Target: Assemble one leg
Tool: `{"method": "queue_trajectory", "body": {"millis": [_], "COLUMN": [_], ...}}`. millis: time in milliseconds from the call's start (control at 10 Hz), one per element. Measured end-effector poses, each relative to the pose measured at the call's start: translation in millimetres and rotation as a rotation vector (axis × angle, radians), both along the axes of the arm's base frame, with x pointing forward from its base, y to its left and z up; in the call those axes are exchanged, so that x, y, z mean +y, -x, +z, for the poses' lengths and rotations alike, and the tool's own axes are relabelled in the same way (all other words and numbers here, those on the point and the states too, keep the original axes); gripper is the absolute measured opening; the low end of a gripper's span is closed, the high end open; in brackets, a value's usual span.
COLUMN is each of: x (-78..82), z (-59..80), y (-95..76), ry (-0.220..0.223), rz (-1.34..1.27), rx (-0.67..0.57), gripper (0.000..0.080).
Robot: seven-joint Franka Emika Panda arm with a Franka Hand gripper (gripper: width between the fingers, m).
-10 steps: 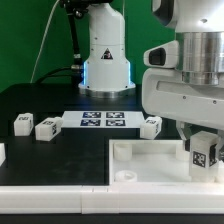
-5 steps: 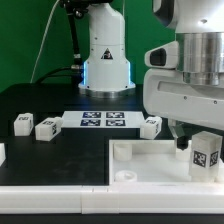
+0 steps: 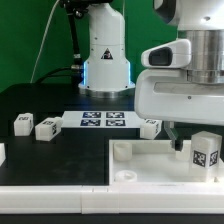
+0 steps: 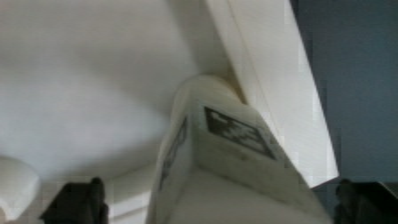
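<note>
A white leg (image 3: 205, 154) with a black-and-white tag stands upright at the near right corner of the large white tray-like piece (image 3: 150, 163). My gripper (image 3: 197, 138) hangs just above it, jaws open to either side. In the wrist view the leg (image 4: 231, 160) rises between my two dark fingertips (image 4: 79, 203), with a gap on each side, so my gripper (image 4: 214, 208) is not touching it. Three more legs lie on the black table: two at the exterior view's left (image 3: 22, 122) (image 3: 46, 127) and one near the middle (image 3: 150, 126).
The marker board (image 3: 103, 121) lies flat behind the tray-like piece. The robot's white base (image 3: 105, 55) stands at the back. A round socket (image 3: 122, 151) shows at the tray piece's left corner.
My gripper has opened and its finger has come off the leg's tag face. The leg has stayed standing in the tray piece's corner.
</note>
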State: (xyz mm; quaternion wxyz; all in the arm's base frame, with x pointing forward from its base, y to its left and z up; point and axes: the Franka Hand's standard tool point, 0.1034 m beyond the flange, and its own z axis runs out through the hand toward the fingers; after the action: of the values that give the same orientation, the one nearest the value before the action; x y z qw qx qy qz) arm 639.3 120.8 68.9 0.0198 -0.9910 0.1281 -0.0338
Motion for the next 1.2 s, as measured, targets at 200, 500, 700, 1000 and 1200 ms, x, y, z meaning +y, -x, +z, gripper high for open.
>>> {"method": "queue_trajectory", "body": {"millis": [200, 500, 700, 1000, 1200], "x": [2.1, 0.7, -1.0, -2.3, -2.4], "z": [-1.5, -1.3, -0.3, -0.6, -0.6], "y": [1.3, 1.0, -0.2, -0.1, -0.1], "ry": [0.014, 0.038, 0.059, 0.066, 0.064], "rz": [0.203, 0.457, 0.611, 0.654, 0.63], "rx": [-0.005, -0.012, -0.016, -0.016, -0.015], "gripper": [0.0649, 0.0649, 0.0649, 0.0501, 0.0291]}}
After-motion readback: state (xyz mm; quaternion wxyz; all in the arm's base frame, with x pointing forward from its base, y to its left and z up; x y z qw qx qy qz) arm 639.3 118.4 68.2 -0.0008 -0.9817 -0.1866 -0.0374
